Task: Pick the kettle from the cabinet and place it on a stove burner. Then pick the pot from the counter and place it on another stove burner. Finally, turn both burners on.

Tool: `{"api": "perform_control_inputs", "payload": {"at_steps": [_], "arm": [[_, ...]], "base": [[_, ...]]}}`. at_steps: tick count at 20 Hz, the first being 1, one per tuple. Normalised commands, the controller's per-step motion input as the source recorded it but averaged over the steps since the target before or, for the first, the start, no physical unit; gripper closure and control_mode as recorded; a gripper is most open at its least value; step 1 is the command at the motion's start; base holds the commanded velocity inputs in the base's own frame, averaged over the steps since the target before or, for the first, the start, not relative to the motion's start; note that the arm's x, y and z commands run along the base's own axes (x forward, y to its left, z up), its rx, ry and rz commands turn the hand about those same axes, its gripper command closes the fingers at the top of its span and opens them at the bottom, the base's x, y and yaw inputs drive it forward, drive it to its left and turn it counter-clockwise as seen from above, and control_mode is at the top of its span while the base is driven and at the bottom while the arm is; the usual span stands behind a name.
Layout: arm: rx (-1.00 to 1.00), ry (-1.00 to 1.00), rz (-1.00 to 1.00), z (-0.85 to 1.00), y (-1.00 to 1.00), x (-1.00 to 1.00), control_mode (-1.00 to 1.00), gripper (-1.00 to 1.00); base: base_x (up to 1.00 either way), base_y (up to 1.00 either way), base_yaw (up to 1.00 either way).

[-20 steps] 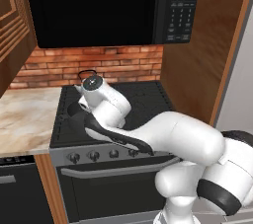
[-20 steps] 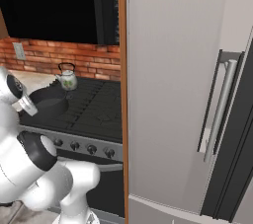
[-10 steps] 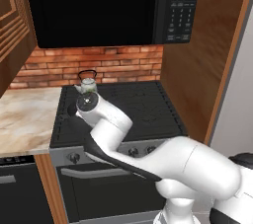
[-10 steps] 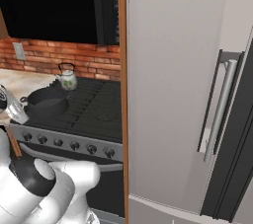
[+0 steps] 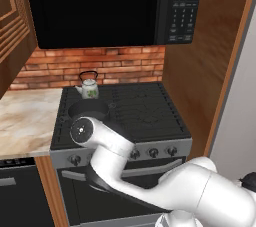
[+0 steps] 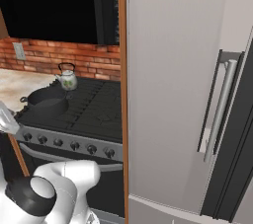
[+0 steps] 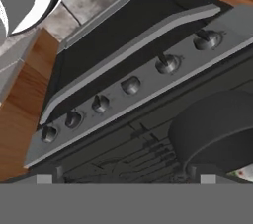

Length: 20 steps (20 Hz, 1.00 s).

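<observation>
The small whitish kettle (image 5: 89, 88) (image 6: 66, 79) stands on the back-left burner of the black stove (image 5: 145, 113). Just in front of it the dark pot (image 5: 89, 109) (image 6: 45, 100) (image 7: 217, 129) sits on the front-left burner. My gripper (image 7: 126, 177) hovers over the stove's front-left part, beside the pot, facing the steel knob front (image 7: 131, 86). Its tips stand far apart with nothing between them, so it is open. The arm's wrist (image 5: 82, 130) covers the pot's front edge.
A row of several knobs (image 6: 75, 145) runs along the stove front above the oven handle (image 7: 133, 53). The marble counter (image 5: 25, 121) lies left, the black microwave (image 5: 100, 6) hangs overhead, and a wooden panel with the fridge (image 6: 188, 94) stands right.
The arm has swung down and forward from over the back of the stove to its front-left edge, uncovering the kettle. The gripper stayed open. Kettle and pot have not moved.
</observation>
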Motion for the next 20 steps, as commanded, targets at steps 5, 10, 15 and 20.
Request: {"api": "perform_control_inputs", "payload": {"at_steps": [5, 10, 15, 20], "arm": [[-0.09, -0.02, 0.00, -0.10, 0.06, -0.22, -1.00, -1.00], [-0.08, -0.02, 0.02, -0.23, 0.00, -0.04, -1.00, -1.00], [-0.07, -0.09, 0.03, -0.47, 0.00, 0.05, -1.00, -1.00], [-0.08, -0.18, 0.04, -0.51, 0.00, 0.03, -1.00, -1.00]], "base": [[0.00, 0.00, 0.00], [0.00, 0.00, 0.00], [0.00, 0.00, 0.00], [0.00, 0.00, 0.00]]}}
